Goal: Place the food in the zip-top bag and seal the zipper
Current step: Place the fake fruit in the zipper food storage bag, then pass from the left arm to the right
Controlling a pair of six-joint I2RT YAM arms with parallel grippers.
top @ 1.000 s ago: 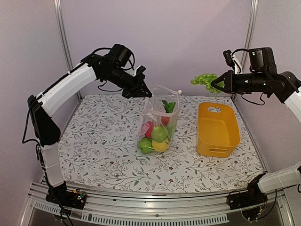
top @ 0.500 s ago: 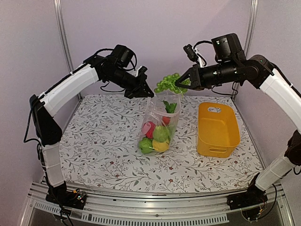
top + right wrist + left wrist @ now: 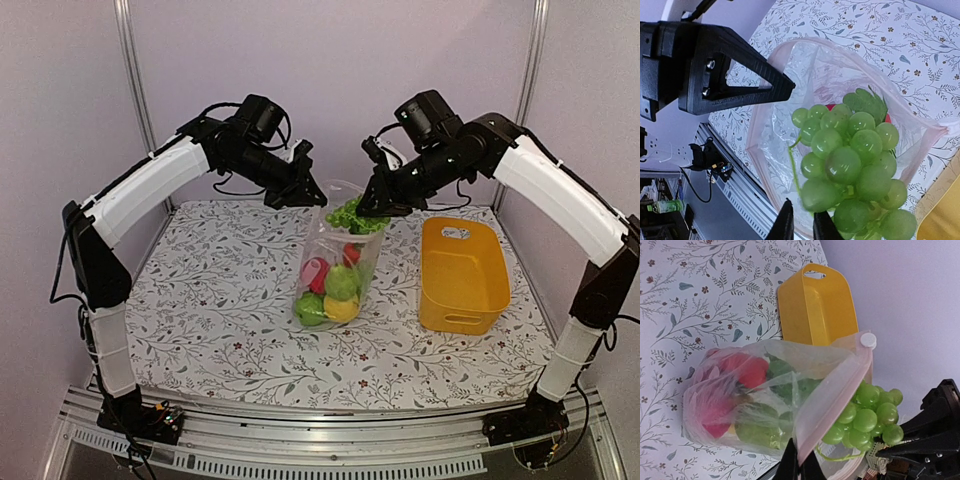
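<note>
The zip-top bag (image 3: 335,250) stands open mid-table with red (image 3: 314,272), green (image 3: 340,284) and yellow (image 3: 343,311) toy food inside. My left gripper (image 3: 303,192) is shut on the bag's mouth edge and holds it up; in the left wrist view (image 3: 800,466) the pinkish zipper strip (image 3: 832,390) runs from between its tips. My right gripper (image 3: 370,205) is starting to open on the green grape bunch (image 3: 353,215) in the bag's mouth. The right wrist view shows the bunch (image 3: 852,160) hanging from the gripper (image 3: 801,222) over the open bag (image 3: 785,95).
An orange-yellow basket (image 3: 462,275) stands to the right of the bag and also shows in the left wrist view (image 3: 815,305). A white slider tab (image 3: 868,340) sits at the bag's corner. The left gripper's black body (image 3: 730,75) is close beside the bag mouth.
My right arm has swung left and down with the grape bunch, from above the basket to the bag's mouth. The left arm and the bag have stayed put.
</note>
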